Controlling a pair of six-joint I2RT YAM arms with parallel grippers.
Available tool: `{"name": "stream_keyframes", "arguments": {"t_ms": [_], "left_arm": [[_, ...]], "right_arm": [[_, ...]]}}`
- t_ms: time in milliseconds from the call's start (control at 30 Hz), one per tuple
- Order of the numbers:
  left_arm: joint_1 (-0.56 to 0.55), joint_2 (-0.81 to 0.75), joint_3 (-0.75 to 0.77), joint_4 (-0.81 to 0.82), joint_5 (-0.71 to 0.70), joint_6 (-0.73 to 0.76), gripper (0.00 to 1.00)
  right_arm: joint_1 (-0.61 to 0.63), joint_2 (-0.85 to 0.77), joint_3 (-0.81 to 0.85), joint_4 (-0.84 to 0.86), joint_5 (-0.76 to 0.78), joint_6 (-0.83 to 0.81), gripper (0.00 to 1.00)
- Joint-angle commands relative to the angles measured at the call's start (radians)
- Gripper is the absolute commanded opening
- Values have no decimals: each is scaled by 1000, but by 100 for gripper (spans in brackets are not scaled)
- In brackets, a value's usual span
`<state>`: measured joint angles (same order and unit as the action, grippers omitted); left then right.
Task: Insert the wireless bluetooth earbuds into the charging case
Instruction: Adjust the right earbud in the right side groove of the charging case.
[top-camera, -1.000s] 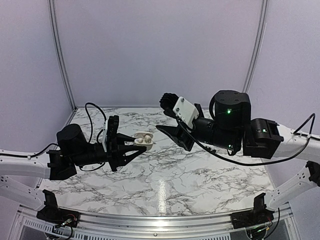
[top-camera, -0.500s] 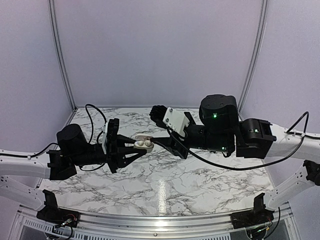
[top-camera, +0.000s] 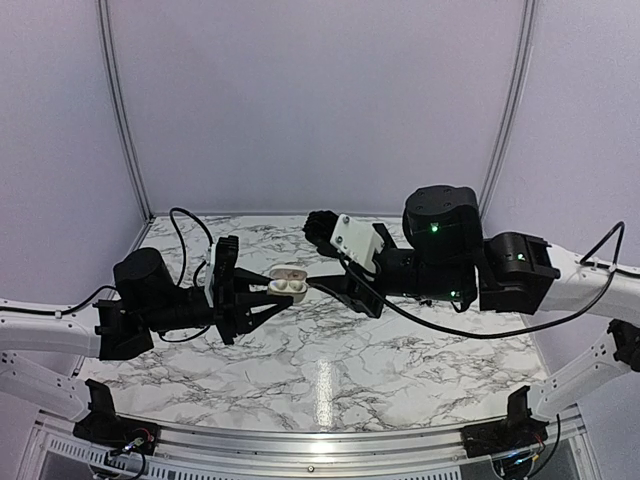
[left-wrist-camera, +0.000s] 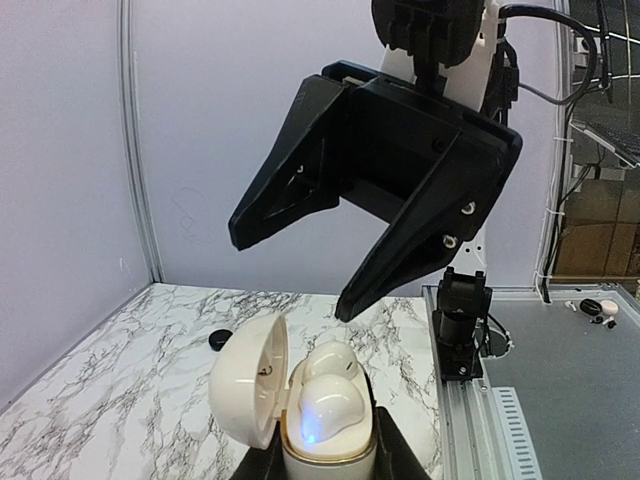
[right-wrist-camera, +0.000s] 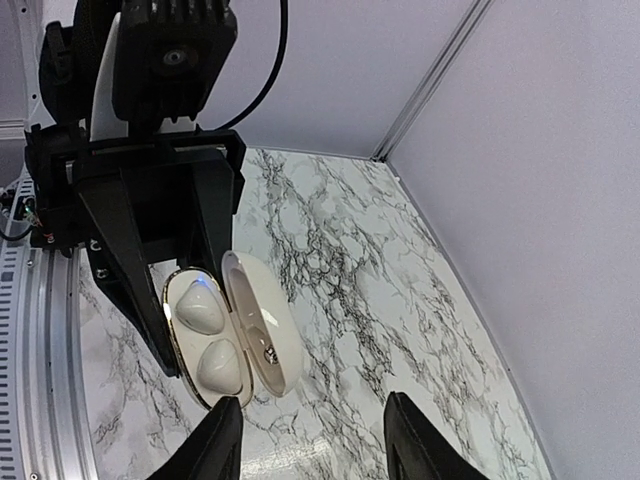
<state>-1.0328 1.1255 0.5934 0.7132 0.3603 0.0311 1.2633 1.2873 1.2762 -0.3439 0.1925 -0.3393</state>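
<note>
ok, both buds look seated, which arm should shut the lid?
Right. The right gripper is open, empty and close beside the charging case, lid open. The left gripper is shut on the case, so it probably just steadies it.

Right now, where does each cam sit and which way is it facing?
Top external: above and behind the bases, looking down across the marble table; both arms show, left gripper holding the open charging case, right gripper close by.
Left wrist: looks along its own fingers over the case at the open right gripper.
Right wrist: looks past its own fingertips towards the left gripper and case.
Shared: the wrist views face each other; all three show the case.
</note>
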Motion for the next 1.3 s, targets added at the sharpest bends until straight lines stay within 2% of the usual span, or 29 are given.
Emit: {"name": "stream_keyframes", "arguments": {"t_ms": [0,467,867,1033,1267], "left_arm": [[5,9,7,11,-13,13,0],[5,10,22,9,-9,-7,0],[10,16,21,9,-32,-25,0],[11,12,25,9,-19,-39,0],[11,6,30,9,14,-57,0]], "right_arm": [[-4,-28,31,5,-11,35,49],[-7,71,73,13,-11,26,49],[-10,0,47,41,-111,48,47],[-19,-8,38,48,-257,54,55],[-36,21,36,34,-278,54,70]]}}
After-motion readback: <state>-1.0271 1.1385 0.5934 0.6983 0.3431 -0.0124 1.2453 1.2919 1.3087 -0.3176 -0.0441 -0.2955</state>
